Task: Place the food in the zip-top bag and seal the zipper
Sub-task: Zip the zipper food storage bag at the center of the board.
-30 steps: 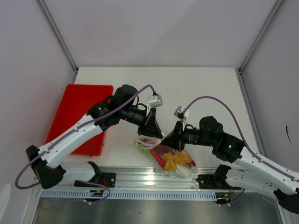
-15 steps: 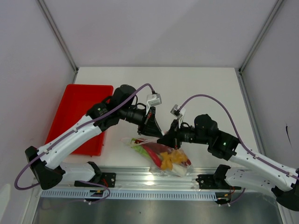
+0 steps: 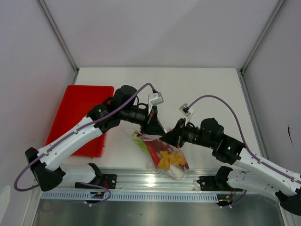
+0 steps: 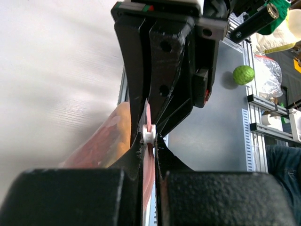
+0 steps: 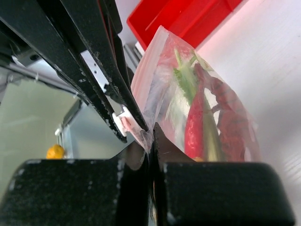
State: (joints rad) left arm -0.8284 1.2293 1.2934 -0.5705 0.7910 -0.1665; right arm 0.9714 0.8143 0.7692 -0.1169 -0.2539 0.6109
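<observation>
The clear zip-top bag (image 3: 162, 153) hangs between both grippers near the table's front edge. It holds the food: a red chili (image 5: 194, 127), green stalks (image 5: 186, 77), a red crab (image 5: 230, 117) and yellow-orange pieces (image 3: 168, 160). My left gripper (image 3: 157, 129) is shut on the pink zipper (image 4: 148, 165), just behind its white slider tab (image 4: 148, 134). My right gripper (image 3: 164, 138) faces it, tip to tip, shut on the bag's edge right beside the slider (image 5: 123, 123). In the right wrist view, that gripper (image 5: 151, 136) pinches thin crumpled plastic.
A red tray (image 3: 77, 117) lies at the left under my left arm. The aluminium rail (image 3: 155, 181) runs along the near edge just below the bag. White walls close in the table on three sides.
The right gripper swung left toward the left gripper, then drew back slightly right. The bag with its food shifted left and now hangs narrower between the two grippers.
</observation>
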